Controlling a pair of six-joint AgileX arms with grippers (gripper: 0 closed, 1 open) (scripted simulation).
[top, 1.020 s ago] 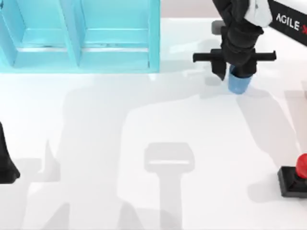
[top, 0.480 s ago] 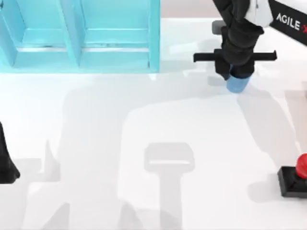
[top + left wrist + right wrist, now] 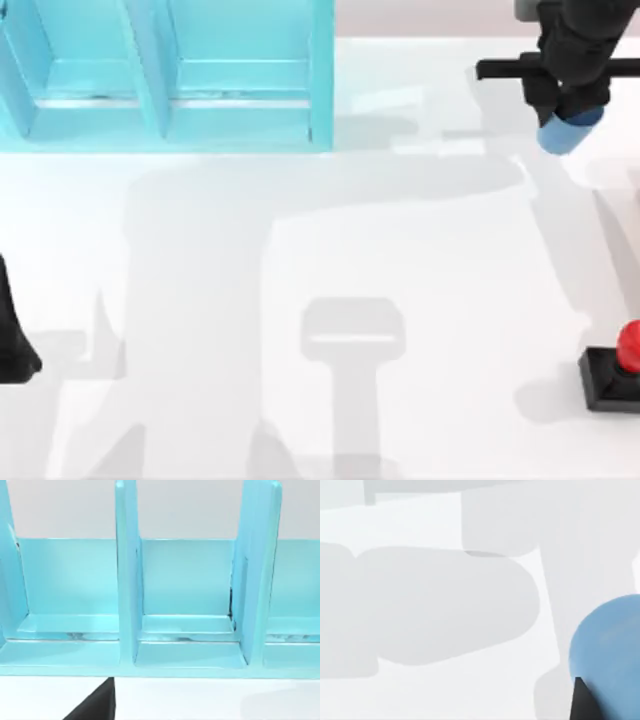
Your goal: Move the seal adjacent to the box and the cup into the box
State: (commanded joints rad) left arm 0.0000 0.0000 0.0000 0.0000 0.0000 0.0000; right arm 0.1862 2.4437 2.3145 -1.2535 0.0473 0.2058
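Observation:
My right gripper (image 3: 565, 110) hangs at the table's far right, shut on the blue cup (image 3: 567, 130), which is lifted clear of the table and sticks out below the fingers. The same cup (image 3: 610, 655) fills a corner of the right wrist view. Near the right edge at the front stands the seal (image 3: 618, 368), a red knob on a black square base. The light blue box (image 3: 170, 75), split into compartments, takes up the far left; its dividers (image 3: 127, 580) show in the left wrist view. At the left edge sits my left arm (image 3: 12, 340), parked.
White table surface (image 3: 330, 230) lies open between the box, the cup and the seal, crossed only by grey shadows.
My right gripper has risen with the cup held in it and shifted to the right and toward the far edge. The seal and the left arm have stayed put.

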